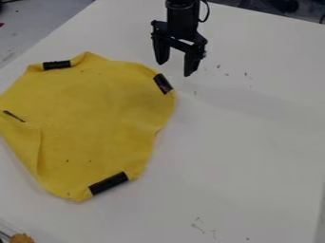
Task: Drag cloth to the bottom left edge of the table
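The black gripper (pixel 173 69) hangs at the upper middle of the view, its two fingers spread apart with nothing between them. It is up and to the right of the cloth's upper right corner, apart from it. The yellow cloth (pixel 95 118) lies spread on the left part of the white table (pixel 241 142), with a fold along its lower left side. Black strips mark its top left, upper right and bottom corners, and a thin dark one shows at its left.
At the bottom left corner of the view, past the table's edge, is a small orange-brown object (pixel 22 238). Grey floor shows at the upper left. Small dark marks dot the tabletop near the gripper and at the lower middle.
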Controlling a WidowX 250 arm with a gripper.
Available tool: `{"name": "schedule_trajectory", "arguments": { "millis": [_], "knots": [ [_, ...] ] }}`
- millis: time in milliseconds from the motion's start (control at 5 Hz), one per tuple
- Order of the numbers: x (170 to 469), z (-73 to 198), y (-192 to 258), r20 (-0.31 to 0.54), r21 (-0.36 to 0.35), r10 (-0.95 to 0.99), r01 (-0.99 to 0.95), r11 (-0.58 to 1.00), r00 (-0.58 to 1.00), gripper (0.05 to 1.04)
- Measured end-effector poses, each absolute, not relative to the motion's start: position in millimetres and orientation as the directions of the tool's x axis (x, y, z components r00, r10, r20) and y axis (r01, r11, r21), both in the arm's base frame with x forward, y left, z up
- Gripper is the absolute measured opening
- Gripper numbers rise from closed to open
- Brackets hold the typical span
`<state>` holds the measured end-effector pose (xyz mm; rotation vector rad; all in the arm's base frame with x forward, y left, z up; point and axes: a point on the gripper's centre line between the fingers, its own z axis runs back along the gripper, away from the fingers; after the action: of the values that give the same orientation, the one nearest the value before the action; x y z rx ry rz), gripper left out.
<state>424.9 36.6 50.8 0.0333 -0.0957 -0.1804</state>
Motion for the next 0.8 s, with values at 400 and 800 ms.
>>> {"name": "schedule_trajectory", "arguments": {
  "millis": [400, 800],
  "knots": [
    [397.1, 21.0, 51.4, 0.023, 0.041, -0.125, 0.124, 0.991, 0.992, 1.001],
    [342.6, 47.1, 111.1, 0.038, 0.096, 0.050, -0.053, 0.994, 0.998, 1.001]
  ]
}}
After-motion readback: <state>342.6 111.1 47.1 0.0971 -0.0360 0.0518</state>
